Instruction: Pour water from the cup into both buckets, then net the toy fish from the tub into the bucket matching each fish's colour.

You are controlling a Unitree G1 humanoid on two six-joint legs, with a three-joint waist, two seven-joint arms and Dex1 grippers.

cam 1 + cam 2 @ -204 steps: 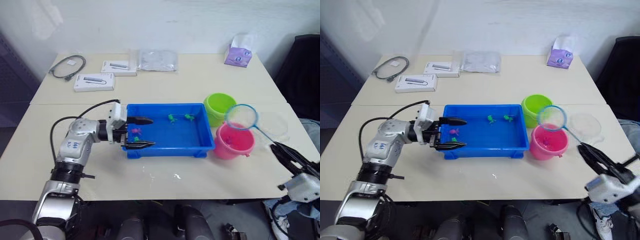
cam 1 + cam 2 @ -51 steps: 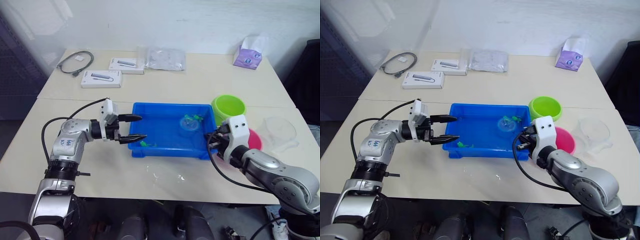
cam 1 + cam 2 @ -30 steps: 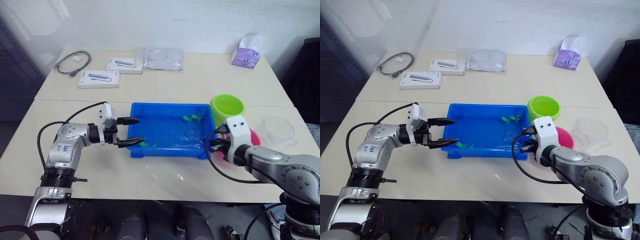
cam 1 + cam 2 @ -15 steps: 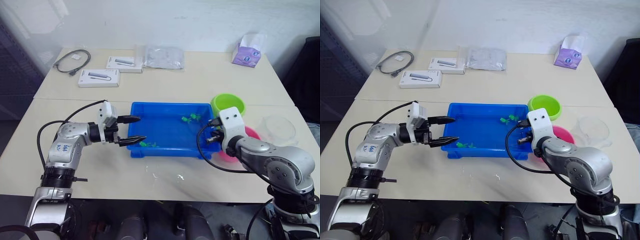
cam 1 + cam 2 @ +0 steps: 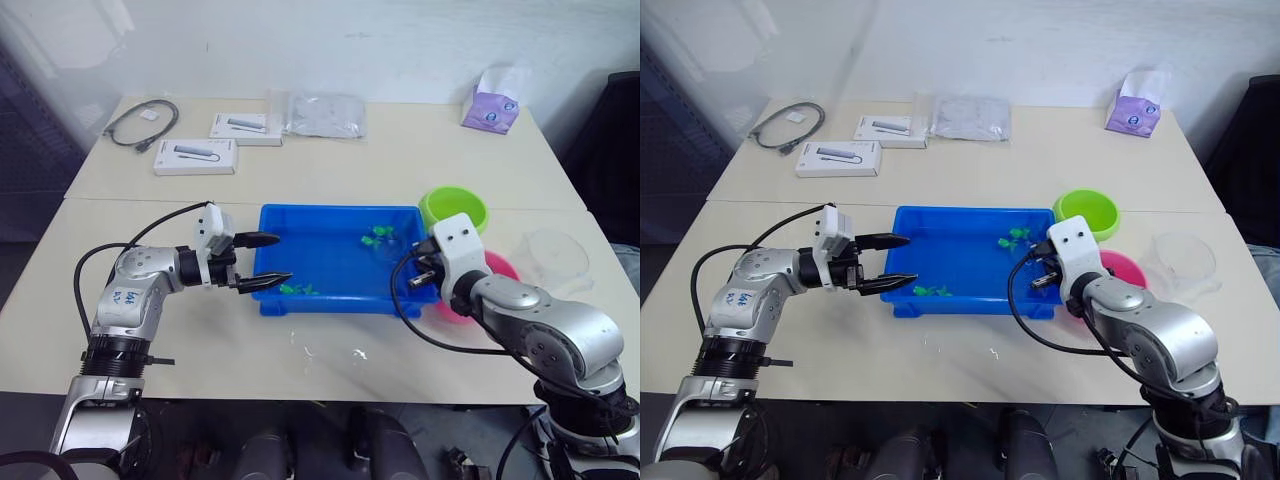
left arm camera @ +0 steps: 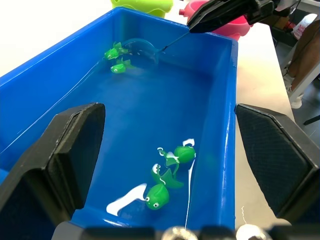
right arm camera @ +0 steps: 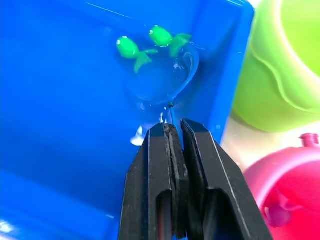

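Right wrist view: net (image 7: 165, 80) just beyond right pincer (image 7: 176, 131); submerged.

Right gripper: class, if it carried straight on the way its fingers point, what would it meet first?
Probably the water in the tub, where the right gripper holds the net dipped beside two green fish; depth is uncertain.

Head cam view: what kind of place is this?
Likely an office or lab room set up for tabletop tests: plain beige tables against a white wall, with boxed gadgets, a coiled cable and a tissue box beyond the blue tub.
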